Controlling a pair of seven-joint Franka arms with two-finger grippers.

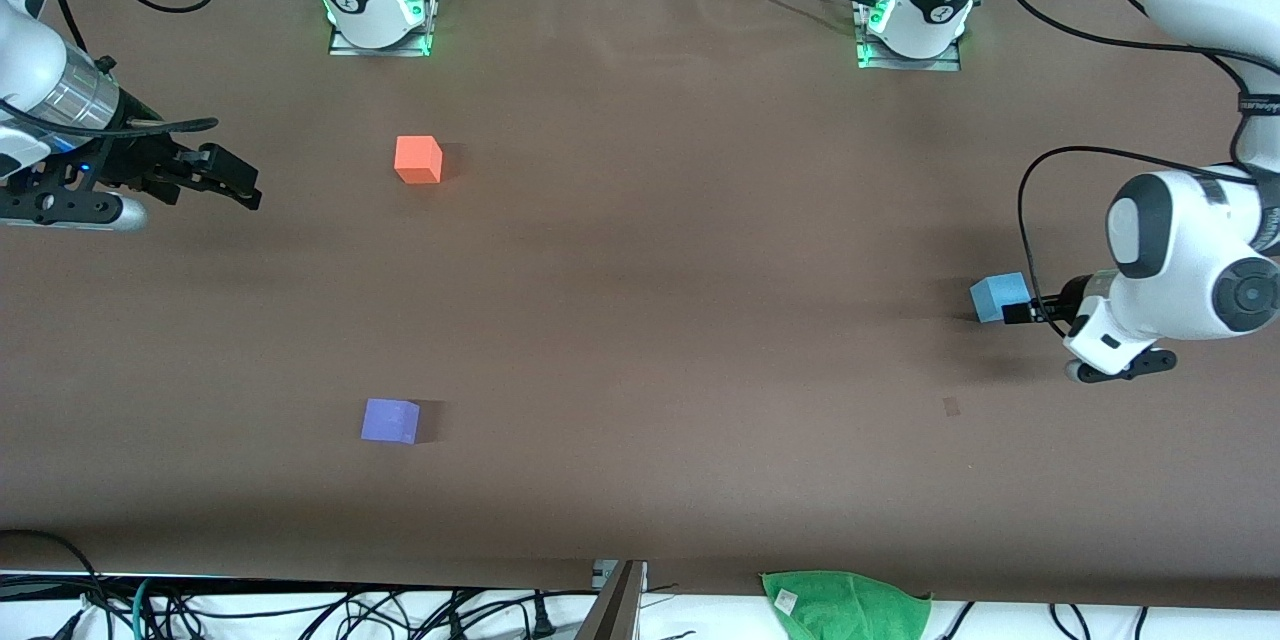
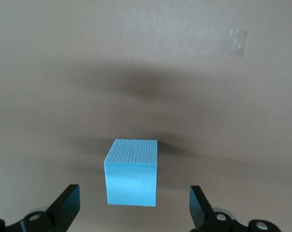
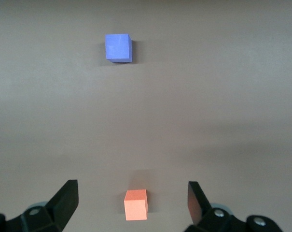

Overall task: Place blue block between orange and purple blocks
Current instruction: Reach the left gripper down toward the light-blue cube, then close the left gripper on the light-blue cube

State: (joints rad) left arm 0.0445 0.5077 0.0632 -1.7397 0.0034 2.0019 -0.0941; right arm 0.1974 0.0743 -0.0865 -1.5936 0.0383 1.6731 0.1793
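Blue block (image 1: 999,297) sits on the brown table (image 1: 680,220) toward the left arm's end, well apart from the other two cubes. Left gripper (image 1: 1018,312) is still in the air above the blue block. In the left wrist view its fingers (image 2: 68,203) are spread wide, one on each side of the blue block (image 2: 132,171), with a clear gap on both sides — not touching, nothing held.

Orange block (image 1: 418,160) lies well apart from the blue block, toward the right arm's end and farther from the front camera than the blue block. Purple block (image 1: 390,420) is also toward the right arm's end, nearer to the front camera than the blue block. A wide strip of bare table separates these two.

Right gripper (image 1: 235,182) hangs in the air at the right arm's end, well apart from the blue block, waiting. The right wrist view shows its fingers (image 3: 67,198) wide apart and holding nothing — orange block (image 3: 136,204) between them lower down on the table, purple block (image 3: 118,48) farther off.

Green cloth (image 1: 845,603) lies at the table edge, nearer to the front camera than the blue block.
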